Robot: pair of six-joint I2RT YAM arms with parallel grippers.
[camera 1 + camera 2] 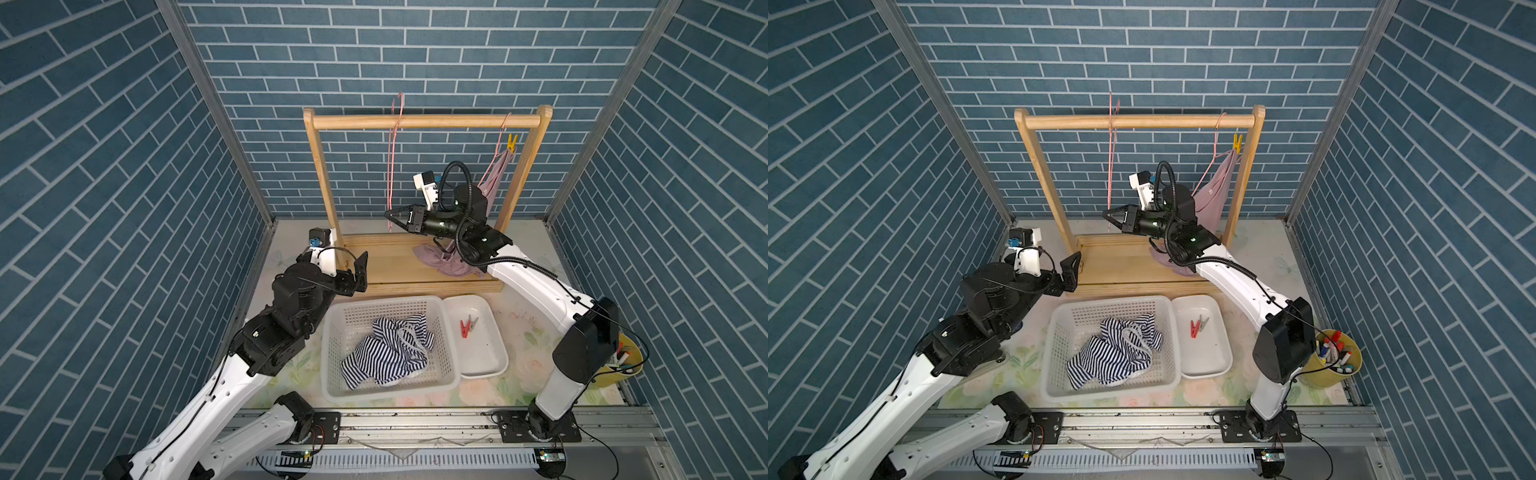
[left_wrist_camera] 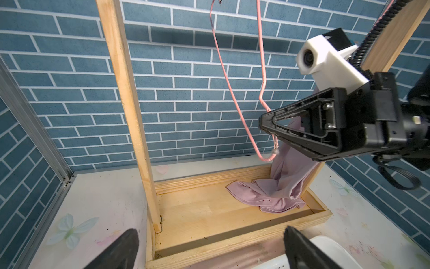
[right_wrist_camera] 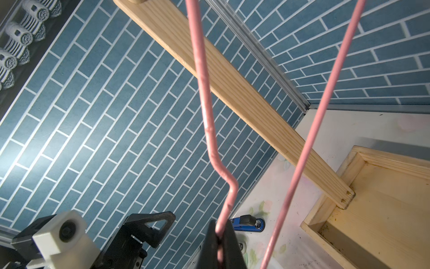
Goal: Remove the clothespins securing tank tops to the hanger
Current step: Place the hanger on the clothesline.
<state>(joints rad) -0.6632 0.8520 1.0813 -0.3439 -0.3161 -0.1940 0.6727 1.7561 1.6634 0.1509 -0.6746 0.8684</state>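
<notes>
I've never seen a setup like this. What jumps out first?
The pink tank top hangs by one yellow clothespin at the right end of the wooden rack, sagging onto its base. Mid-rack, the right gripper pinches a bare pink hanger, and the striped tank top lies crumpled in the white basket in front.

The bench [image 1: 534, 332] carried a pale covering printed with flowers and butterflies. A light wooden clothes rack with a shallow tray base [image 1: 386, 259] stood at the rear. Directly in front of it sat a white perforated plastic basket [image 1: 332, 353] and a white shallow plastic tray [image 1: 488, 353], side by side and touching. A yellow cylindrical pen cup [image 1: 1323, 374] stood near the right edge. A blue stapler [image 3: 247, 224] lay toward the left side.
</notes>
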